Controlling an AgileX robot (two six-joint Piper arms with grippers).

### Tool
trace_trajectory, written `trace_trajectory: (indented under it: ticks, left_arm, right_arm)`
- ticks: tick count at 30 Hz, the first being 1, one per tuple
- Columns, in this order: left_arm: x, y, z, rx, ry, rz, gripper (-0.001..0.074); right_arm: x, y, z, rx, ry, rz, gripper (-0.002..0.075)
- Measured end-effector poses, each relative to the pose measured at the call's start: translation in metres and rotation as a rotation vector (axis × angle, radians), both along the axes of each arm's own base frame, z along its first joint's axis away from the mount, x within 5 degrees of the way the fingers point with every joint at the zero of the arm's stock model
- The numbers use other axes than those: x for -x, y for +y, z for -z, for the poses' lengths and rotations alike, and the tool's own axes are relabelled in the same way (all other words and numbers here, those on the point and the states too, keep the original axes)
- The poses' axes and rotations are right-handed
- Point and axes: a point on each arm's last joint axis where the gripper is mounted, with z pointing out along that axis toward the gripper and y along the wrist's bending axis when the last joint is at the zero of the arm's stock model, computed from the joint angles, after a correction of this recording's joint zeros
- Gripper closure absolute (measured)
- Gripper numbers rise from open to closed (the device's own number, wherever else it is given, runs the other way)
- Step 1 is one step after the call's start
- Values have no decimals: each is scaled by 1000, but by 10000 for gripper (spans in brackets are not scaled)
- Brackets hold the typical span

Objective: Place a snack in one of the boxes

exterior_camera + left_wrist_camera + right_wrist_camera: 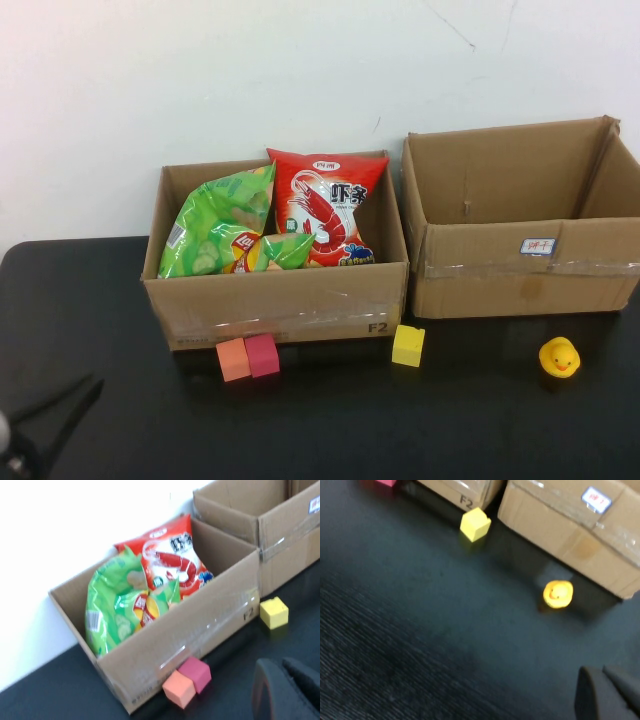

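Observation:
A green chips bag [215,235] and a red shrimp-snack bag [325,205] stand inside the left cardboard box [280,305]; both also show in the left wrist view, the green bag [112,605] and the red bag [170,555]. The right cardboard box [520,270] holds nothing that I can see. My left gripper [95,385] is shut and empty, high above the table's near left corner, well away from the boxes; it shows in its wrist view [281,664]. My right gripper [601,670] is shut and empty above the bare table, out of the high view.
An orange cube [232,359] and a pink cube [262,354] touch the left box's front wall. A yellow cube [408,345] sits in front of the gap between the boxes. A yellow rubber duck [559,357] sits before the right box. The black table [400,430] has open room in front.

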Motion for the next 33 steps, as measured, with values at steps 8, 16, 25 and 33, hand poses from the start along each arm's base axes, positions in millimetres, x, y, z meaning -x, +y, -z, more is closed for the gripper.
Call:
trace_trajectory:
  ticks: [8,16,25,33]
  left_arm:
    - [13,4,11,55,-124,43,736]
    - [15,4,10,72,-148,50,736]
    - [15,4,11,71,-146,50,736]
    - [15,5,11,71,-142,49,736]
  right_arm:
    - [8,-7,23,-111,-30,12,727]
    - [8,-1,19,-201,-50,-16,727]
    - [8,-1,19,-202,-55,-14,727]
    - [8,-1,19,-202,-55,-14,727]
